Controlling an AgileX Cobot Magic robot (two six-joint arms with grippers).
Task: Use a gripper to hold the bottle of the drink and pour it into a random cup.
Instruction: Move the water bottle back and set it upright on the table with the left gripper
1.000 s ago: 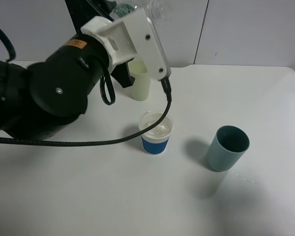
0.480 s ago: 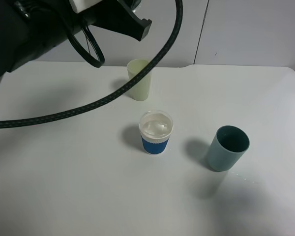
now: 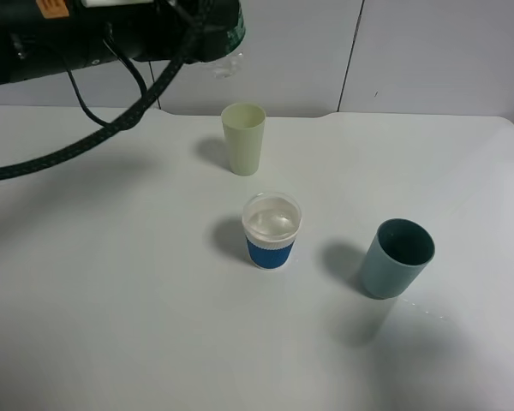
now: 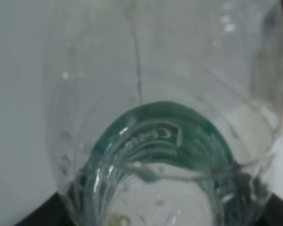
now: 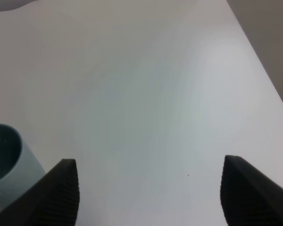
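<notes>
While the high camera shows only the black bulk of the left arm crossing its top-left corner, a sliver of clear plastic, the bottle of the drink, pokes out beyond the arm's end, up above the table and to the left of the pale green cup. The fingers themselves are hidden up there. Over to the left wrist camera, and it's a very different picture: the bottle of the drink fills nearly the whole frame, see-through walls, a green band curving across it, so close that everything is soft. Dark shapes sit at the lower corners, probably the left gripper's own parts, though the blur makes that hard to swear to. The jaws are closed tight around the bottle.

Down on the white table, the cup with the blue band stands upright in the middle, and the high view looks right into it: clear liquid, glinting, near the rim. The teal cup stands apart on its right, and the pale green one stands farther back.

The right wrist camera picks up what the overhead misses: the right gripper, its two dark fingers spread wide with bare table between them, nothing held. The teal cup peeks in just beside one finger, not touching.
</notes>
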